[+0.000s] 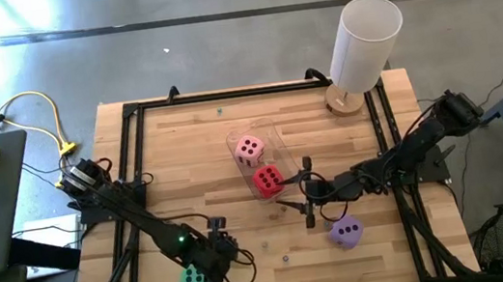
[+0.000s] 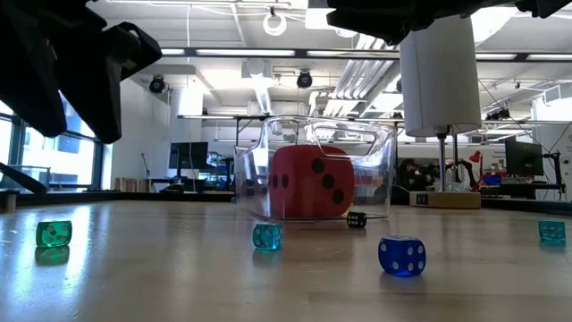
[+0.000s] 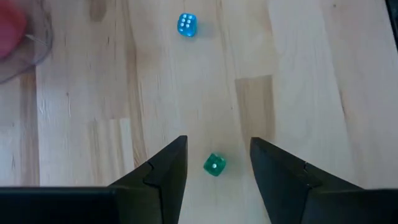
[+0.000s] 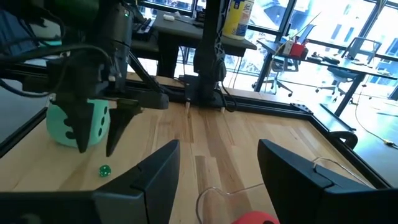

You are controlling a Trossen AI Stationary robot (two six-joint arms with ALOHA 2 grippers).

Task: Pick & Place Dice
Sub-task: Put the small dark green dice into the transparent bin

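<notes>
Over the desk (image 1: 230, 124), high view: pink die (image 1: 250, 148) and red die (image 1: 267, 181) lie in the clear bin (image 1: 252, 131); purple die (image 1: 346, 232) and green die (image 1: 193, 281) sit outside it.
Low view: red die fills the bin, plump, likely soft and light.
Left wrist view: left hand (image 3: 217, 163) released, straddling a tiny green die (image 3: 214, 165).
Right wrist view: right hand (image 4: 217, 163) released, empty.
Hold: opposite flat faces; expect squash.

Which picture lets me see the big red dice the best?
The low view: the red dice fills the picture's middle, its dark pips plain through the clear bin. The high view shows it small from above, beside the pink dice. Each wrist view catches only a red sliver at its picture's edge.
</notes>
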